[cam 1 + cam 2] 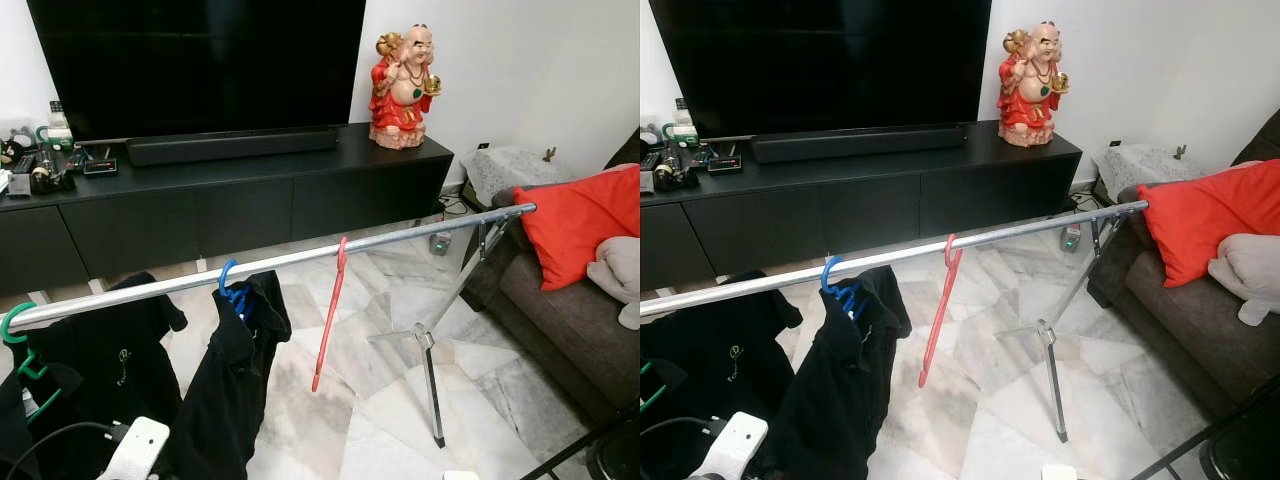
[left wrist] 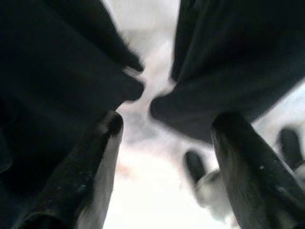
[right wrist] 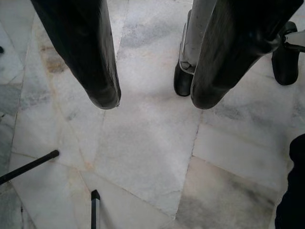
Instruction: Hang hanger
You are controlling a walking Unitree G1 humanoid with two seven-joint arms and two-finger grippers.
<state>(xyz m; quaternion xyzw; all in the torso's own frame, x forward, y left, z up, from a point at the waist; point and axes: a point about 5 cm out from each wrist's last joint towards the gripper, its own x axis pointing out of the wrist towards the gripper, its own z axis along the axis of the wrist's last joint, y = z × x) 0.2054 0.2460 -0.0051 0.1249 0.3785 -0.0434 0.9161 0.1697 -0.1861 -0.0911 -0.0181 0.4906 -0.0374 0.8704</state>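
**Left eye view: red hanger on the rail, both grippers empty**

The red hanger (image 1: pixel 330 312) hangs by its hook from the silver rail (image 1: pixel 400 238), right of the blue hanger (image 1: pixel 232 290) carrying a black shirt (image 1: pixel 225 385). It sits edge-on and tilted, so I'd judge a knock to the rail could swing it off or slide it down towards the shirts.

The left gripper (image 2: pixel 164 138) is low among the dark garments, fingers spread wide, gripping nothing; lifting carelessly could snag cloth. The right gripper (image 3: pixel 155 98) points at bare marble floor (image 3: pixel 143 157), fingers parted, empty.
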